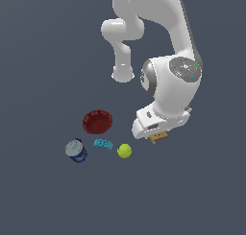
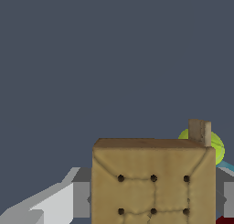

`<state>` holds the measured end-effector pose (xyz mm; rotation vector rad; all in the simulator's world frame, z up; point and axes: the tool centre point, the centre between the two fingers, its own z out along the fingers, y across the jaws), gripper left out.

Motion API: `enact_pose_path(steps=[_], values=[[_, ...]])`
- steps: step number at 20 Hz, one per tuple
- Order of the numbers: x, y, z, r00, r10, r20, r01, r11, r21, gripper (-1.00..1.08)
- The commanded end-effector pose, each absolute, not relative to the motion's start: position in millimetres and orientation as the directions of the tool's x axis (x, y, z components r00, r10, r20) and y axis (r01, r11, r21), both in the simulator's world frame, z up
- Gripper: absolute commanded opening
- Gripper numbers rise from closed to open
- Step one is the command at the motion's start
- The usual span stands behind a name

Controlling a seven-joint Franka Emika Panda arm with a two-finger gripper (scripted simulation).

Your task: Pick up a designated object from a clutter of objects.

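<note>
The designated object [image 1: 159,137], a tan block with cracker-like grooves and dots, sits right under the white hand in the exterior view. In the wrist view the designated object [image 2: 153,182] fills the gap between the two grey fingers [image 2: 82,198], which press against its sides. My gripper [image 2: 153,202] is shut on it. The rest of the clutter of objects lies to the exterior view's left: a yellow-green ball [image 1: 124,150], a teal brick [image 1: 103,144], a dark red bowl [image 1: 97,122] and a blue can [image 1: 76,150] with a grey lid.
The ball [image 2: 220,149] shows just behind the block in the wrist view, with a sliver of the teal brick [image 2: 227,166] beside it. The floor [image 1: 48,61] is a plain dark grey surface. The arm's white links [image 1: 158,18] rise above the hand.
</note>
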<state>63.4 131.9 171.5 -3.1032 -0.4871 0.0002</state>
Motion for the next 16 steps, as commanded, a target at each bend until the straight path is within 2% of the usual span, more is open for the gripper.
enact_pose_path(steps=[1,16], values=[[66.8,126.3,201.6,0.952,0.307,0.000,0.307,-0.952,-0.001,-1.00],[90.5,96.3,357.1,0.952,0.306,0.000,0.306,-0.952,-0.001,-1.00]])
